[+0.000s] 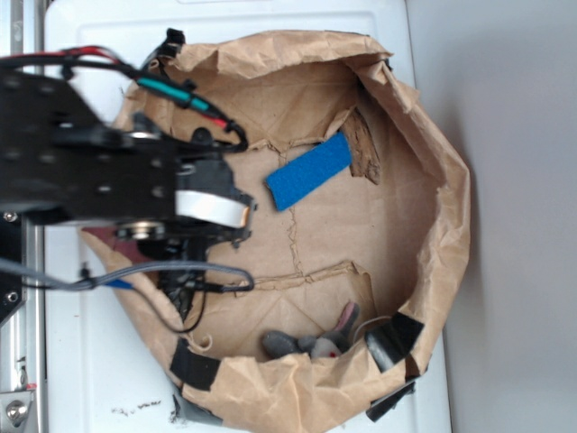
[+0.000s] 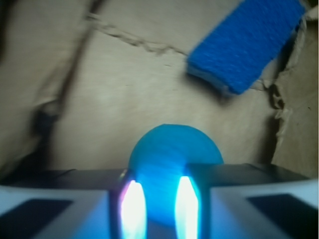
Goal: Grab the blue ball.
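In the wrist view the teal-blue ball lies beyond my two fingers, its sides not pressed by their inner faces. My gripper is over the blue ball, just above the brown paper floor. In the exterior view the black arm reaches in from the left over the paper bag's left side and hides both the ball and the fingers.
A flat blue rectangular sponge lies on the paper floor right of the arm, seen ahead and to the right as the sponge in the wrist view. A grey plush mouse lies at the bottom. The crumpled paper wall rings the area.
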You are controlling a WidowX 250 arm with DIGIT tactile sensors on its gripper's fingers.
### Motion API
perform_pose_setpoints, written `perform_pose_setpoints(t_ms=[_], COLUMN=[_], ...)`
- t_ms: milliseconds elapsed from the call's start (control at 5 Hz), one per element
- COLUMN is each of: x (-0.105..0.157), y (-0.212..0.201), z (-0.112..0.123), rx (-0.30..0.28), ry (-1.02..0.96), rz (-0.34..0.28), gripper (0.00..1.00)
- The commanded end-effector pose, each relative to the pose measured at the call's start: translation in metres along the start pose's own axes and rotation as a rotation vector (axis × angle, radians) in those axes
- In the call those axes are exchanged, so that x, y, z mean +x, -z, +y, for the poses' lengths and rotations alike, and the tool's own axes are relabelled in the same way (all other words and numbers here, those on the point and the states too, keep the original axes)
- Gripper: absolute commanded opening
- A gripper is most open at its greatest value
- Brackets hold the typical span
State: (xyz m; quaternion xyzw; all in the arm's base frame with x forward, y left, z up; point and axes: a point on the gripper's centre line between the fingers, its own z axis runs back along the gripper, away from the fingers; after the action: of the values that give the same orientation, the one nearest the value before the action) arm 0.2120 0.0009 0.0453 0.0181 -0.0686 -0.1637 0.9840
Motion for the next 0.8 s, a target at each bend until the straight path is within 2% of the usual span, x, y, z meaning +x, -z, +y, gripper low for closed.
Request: perform_pose_setpoints(t_ms=[0, 200, 400, 600], x=[0.015, 0.014, 0.016, 0.017], y=[-0.081, -0.12, -0.122, -0.102], z=[0.006, 0.01, 0.015, 0.016], rx=[-0.03, -0.069, -0.075, -0.075], ry=[-0.053, -0.11, -0.116, -0.095], rz=[-0.273, -0.345, -0.324, -0.269], gripper=[0.0, 0.0, 0.75, 1.0])
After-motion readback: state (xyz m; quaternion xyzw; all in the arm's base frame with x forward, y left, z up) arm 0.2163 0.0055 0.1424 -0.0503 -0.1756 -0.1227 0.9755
